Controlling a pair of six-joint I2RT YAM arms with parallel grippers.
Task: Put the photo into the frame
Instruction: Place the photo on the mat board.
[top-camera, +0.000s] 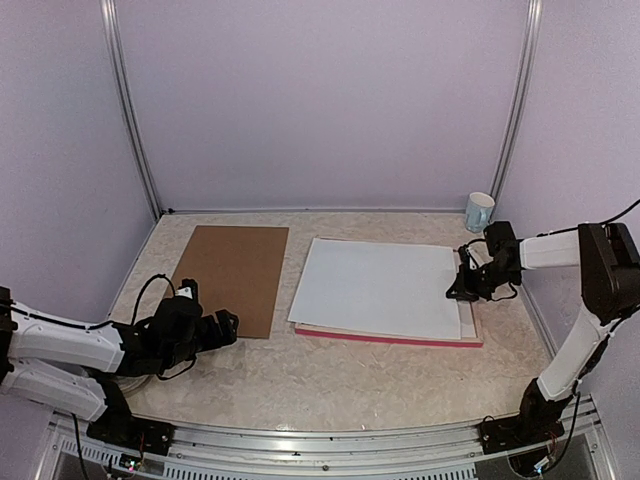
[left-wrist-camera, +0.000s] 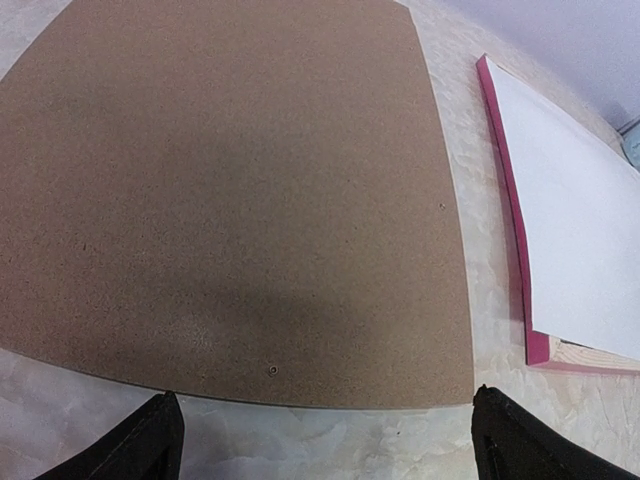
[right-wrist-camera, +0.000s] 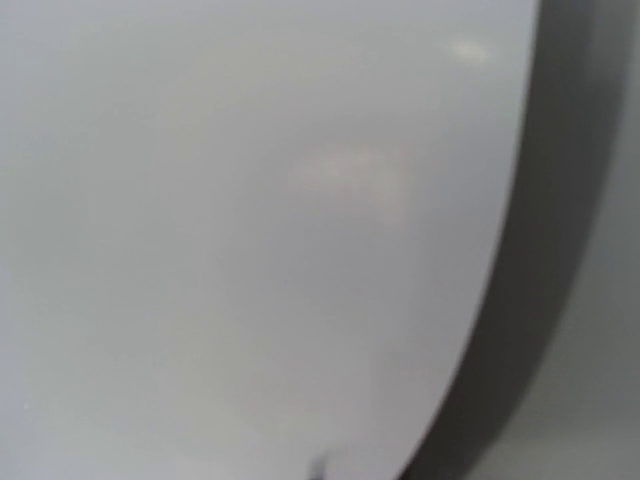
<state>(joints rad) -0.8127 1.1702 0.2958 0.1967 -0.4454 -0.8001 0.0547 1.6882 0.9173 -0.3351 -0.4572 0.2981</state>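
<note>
— Where's the frame (top-camera: 390, 338)?
— Flat on the table (top-camera: 350, 385), right of the brown board (top-camera: 230, 275), with a white sheet (top-camera: 380, 288) over it.
— And the arms?
— The left gripper (top-camera: 228, 328) gapes wide, holding nothing, by the board's near edge. The right gripper (top-camera: 462, 292) is closed tight at the sheet's right edge.

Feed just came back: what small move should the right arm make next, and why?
Probably draw the right gripper, shut at the right edge of the white sheet, slightly rightward: the sheet lies skewed on the frame, leaving a pale strip bare on the right. Whether it pinches the sheet is unclear.
</note>
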